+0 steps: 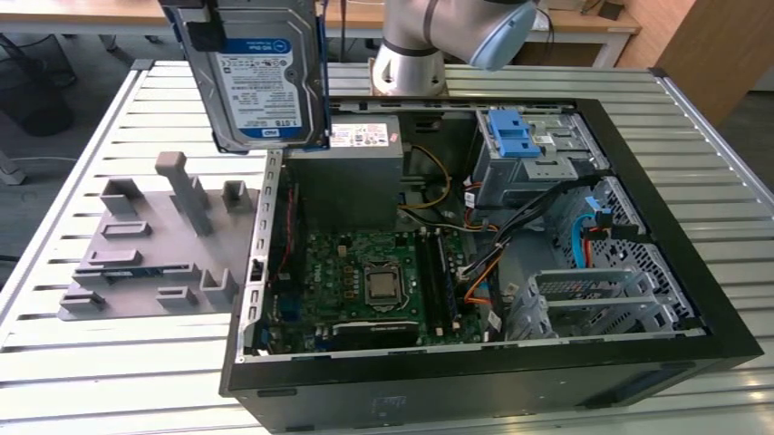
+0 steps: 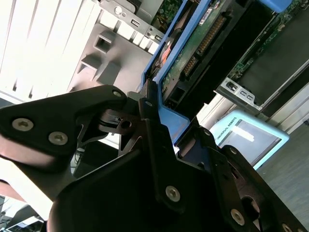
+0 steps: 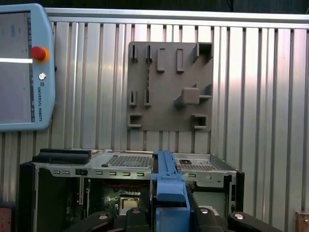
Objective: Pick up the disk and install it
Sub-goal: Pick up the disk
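Fingers (image 2: pixel 152 130) of the black gripper (image 2: pixel 174 121) are pinching the bright blue carrier frame of the flat silver disk (image 1: pixel 260 77), holding it upright at the exterior view's upper left above the open black computer case (image 1: pixel 484 385), likely so it is clearing the walls

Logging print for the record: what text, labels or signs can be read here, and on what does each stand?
Label on the disk, clamped in the gripper: print too small to read.
Sticker on the power supply: too small to read.
Pendant: a maker's name along its edge, left unquoted.
Motherboard markings: too small to read.
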### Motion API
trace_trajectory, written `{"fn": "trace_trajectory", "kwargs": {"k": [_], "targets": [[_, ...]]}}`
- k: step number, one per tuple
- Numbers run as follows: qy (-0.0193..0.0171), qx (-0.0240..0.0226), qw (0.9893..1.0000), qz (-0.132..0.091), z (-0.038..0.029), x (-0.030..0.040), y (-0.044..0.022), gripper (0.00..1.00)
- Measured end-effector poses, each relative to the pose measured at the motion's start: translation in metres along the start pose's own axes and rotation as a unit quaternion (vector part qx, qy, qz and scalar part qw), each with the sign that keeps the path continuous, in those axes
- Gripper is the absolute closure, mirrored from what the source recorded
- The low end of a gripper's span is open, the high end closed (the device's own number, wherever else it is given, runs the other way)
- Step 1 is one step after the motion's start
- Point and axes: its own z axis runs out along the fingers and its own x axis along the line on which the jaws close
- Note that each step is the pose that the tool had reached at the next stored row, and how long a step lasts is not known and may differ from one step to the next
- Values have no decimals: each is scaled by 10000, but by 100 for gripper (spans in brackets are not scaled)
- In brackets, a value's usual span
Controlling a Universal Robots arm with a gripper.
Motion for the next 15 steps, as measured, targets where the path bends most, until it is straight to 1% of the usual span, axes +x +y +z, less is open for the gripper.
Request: {"fn": "trace_trajectory", "kwargs": {"k": [9, 12, 15], "targets": [[3, 0, 10000, 0, 1, 2, -99, 64], [7, 0, 10000, 0, 1, 3, -141, 64], [17, -1, 10000, 0, 1, 3, -161, 64]]}}
